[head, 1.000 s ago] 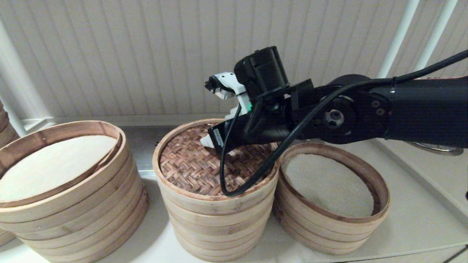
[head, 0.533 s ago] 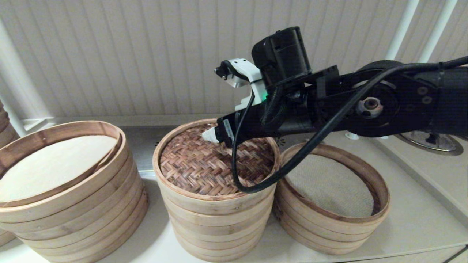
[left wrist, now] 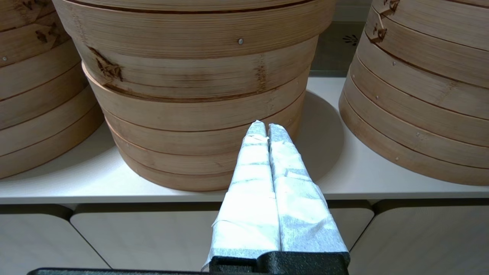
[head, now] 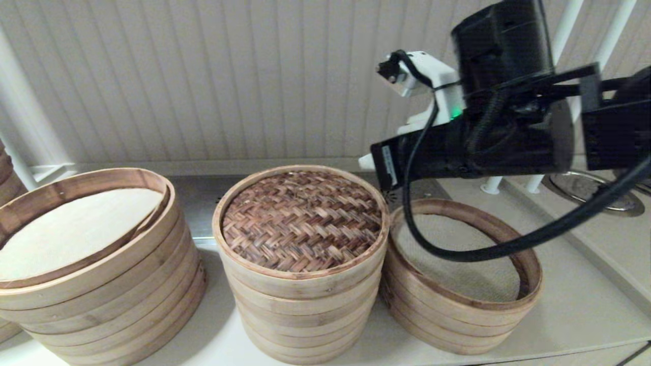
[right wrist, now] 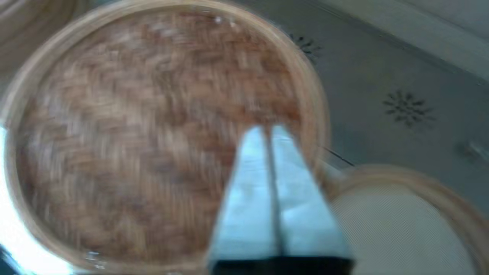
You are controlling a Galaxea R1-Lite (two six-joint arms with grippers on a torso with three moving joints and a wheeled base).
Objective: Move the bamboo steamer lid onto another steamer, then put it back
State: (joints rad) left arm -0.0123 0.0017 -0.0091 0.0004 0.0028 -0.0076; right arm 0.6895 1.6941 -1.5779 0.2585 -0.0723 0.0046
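Observation:
The bamboo steamer lid (head: pixel 302 219), dark woven top in a pale band, lies on the middle stack; it fills most of the right wrist view (right wrist: pixel 153 130). To its right stands the shortest steamer (head: pixel 460 300), holding a mesh-textured off-white liner (right wrist: pixel 401 229). My right gripper (right wrist: pixel 267 131) is shut and empty, raised above the lid's far right edge, its tip just visible in the head view (head: pixel 367 162). The left gripper (left wrist: pixel 266 128) is shut and empty, low in front of the counter, facing the side of a steamer stack (left wrist: pixel 198 95).
The widest stack (head: pixel 86 264) with a smooth cream liner stands at the left. A slatted wall runs behind, with white pipes (head: pixel 559 46) and a metal drain (head: pixel 595 190) at the back right. The right arm's black cable (head: pixel 488 251) loops over the shortest steamer.
My right gripper has lifted off the lid's top and drawn back to the right and upward. The lid stays on the middle stack. The left arm shows no earlier view.

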